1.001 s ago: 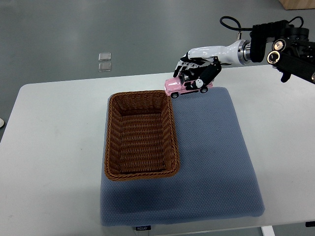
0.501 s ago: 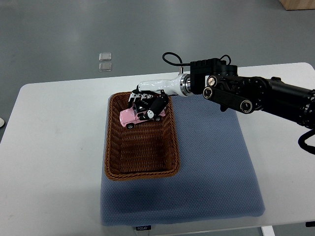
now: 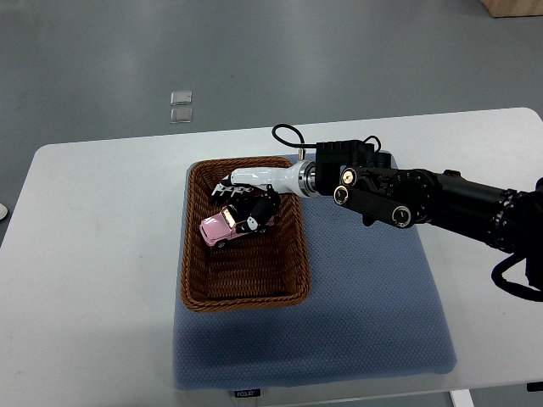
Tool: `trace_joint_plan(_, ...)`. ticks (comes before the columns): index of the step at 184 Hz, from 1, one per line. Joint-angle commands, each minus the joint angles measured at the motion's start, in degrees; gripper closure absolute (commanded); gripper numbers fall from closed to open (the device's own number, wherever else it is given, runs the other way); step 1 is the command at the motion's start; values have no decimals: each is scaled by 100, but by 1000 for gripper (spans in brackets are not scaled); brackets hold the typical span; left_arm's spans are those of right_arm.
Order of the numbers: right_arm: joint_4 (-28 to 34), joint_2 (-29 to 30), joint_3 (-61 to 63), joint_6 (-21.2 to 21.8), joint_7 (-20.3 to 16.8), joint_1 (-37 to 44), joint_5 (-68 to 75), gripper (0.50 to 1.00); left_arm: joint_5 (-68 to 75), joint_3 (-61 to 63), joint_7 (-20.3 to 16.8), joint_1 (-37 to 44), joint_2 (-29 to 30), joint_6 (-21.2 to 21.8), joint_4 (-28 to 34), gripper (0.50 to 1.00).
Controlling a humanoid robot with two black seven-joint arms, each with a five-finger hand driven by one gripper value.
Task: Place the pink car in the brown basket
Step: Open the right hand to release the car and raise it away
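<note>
Pink car (in brown basket)

Pink car tilted, inside brown basket, basket on mat

The right hand, arm reaching in from the right, has its fingers mostly open.

I see a white rounded tabletop; a blue-grey textured foam mat lies flat on it, toward 4 o'clock.
</note>
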Motion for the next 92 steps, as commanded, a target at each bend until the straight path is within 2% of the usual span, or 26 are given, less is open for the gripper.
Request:
trace_joint_plan(1, -10, -98, 139, -17, 0, 33, 35, 597, -1, 0, 0, 0, 0, 0, 5, 500)
trace_joint_plan(42, -10, -757, 2328, 53, -8, -125, 659, 595, -1, 0, 0, 0, 0, 0, 5, 500)
trace_joint_plan(61, -1, -950, 3557, 70, -8, -704, 1634, 595, -1, 9, 0, 0, 0, 0, 5, 500)
trace_joint_plan(70, -1, -951, 3558, 70, -8, -705, 1635, 595, -1, 9, 0, 0, 0, 0, 5, 500)
trace_joint_plan(71, 16, -951, 4141, 70, 0, -1009, 2157, 595, -1, 9, 0, 0, 0, 0, 5, 500)
trace_joint_plan(92, 16, -845, 5140, 62, 0, -1637, 3305, 595, -1, 18, 0, 0, 0, 0, -13, 500)
